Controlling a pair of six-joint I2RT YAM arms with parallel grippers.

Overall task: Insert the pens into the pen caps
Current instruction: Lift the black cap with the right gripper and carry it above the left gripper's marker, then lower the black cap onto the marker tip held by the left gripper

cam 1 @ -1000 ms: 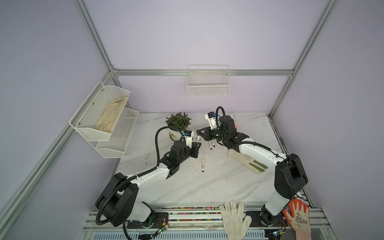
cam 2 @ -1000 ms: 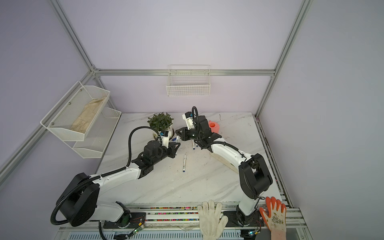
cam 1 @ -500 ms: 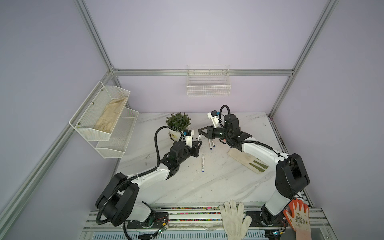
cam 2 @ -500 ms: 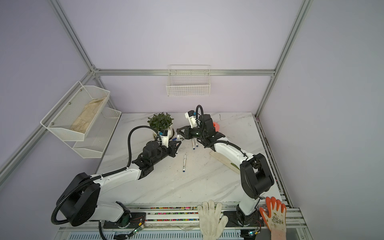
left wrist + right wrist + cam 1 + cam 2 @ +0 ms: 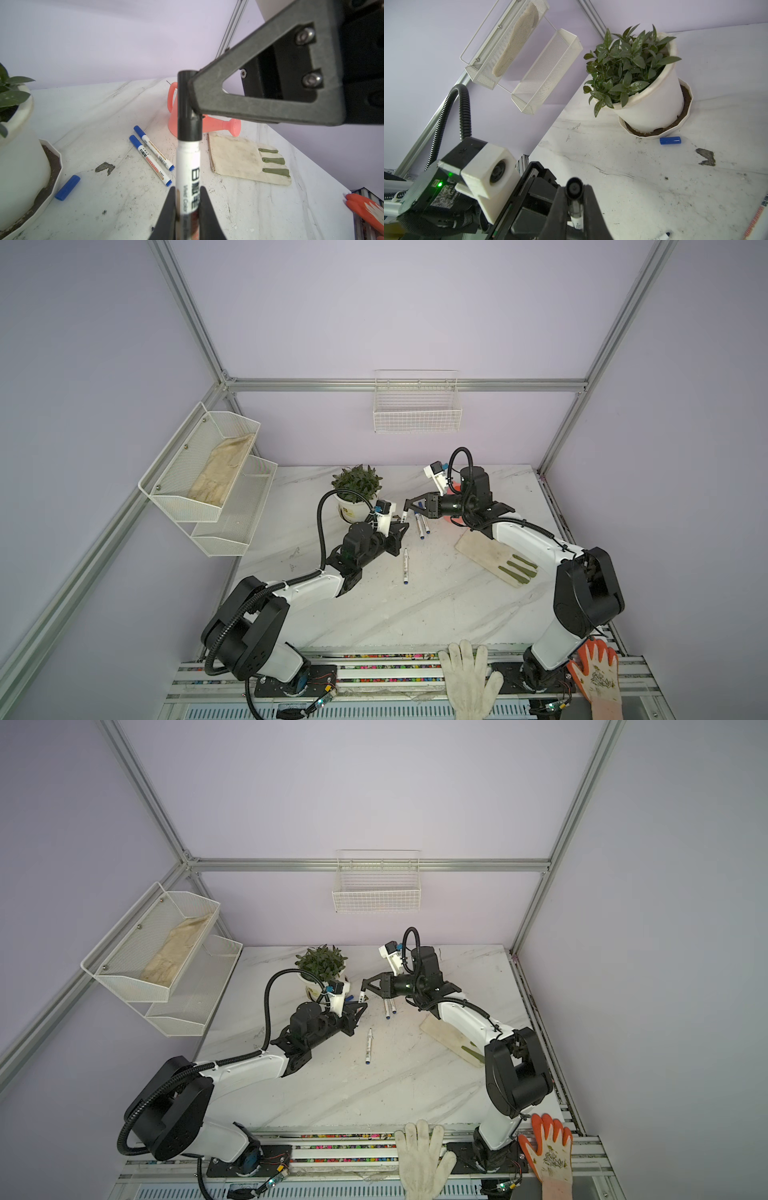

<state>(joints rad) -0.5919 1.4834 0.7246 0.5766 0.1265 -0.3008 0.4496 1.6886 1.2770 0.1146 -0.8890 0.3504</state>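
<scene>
Capping is taking place in mid-air over the far middle of the marble table (image 5: 436, 614). In both top views the left gripper (image 5: 401, 527) is clenching the held pen (image 5: 404, 516) from the near side. The right gripper (image 5: 408, 506) is meeting the pen's far end from the right. Two capped pens (image 5: 423, 524) are lying just right of them, and a lone pen (image 5: 406, 566) is lying nearer, apart from both arms.

In the left wrist view the left gripper's fingers (image 5: 169, 207) are squeezing the white barrel. The right gripper (image 5: 190, 93) is pinching the black cap (image 5: 185, 93), which is sitting over the tip. Whether it is fully home I cannot tell. A loose blue cap (image 5: 67, 187) is lying beside the plant pot (image 5: 18, 155).

In the right wrist view the right gripper's fingers (image 5: 560, 207) are clamping the black cap (image 5: 574, 188), seen end-on, with the barrel running away beneath it.

Judging the risks: if the two arms are pushing slightly off-axis, the cap may be jamming crooked. The smooth barrel may also be sliding through the left grip instead of seating. If the right gripper lets go too early, a half-seated cap could drop. Reaching for the blue cap so close to the pot could nudge the plant.
</scene>
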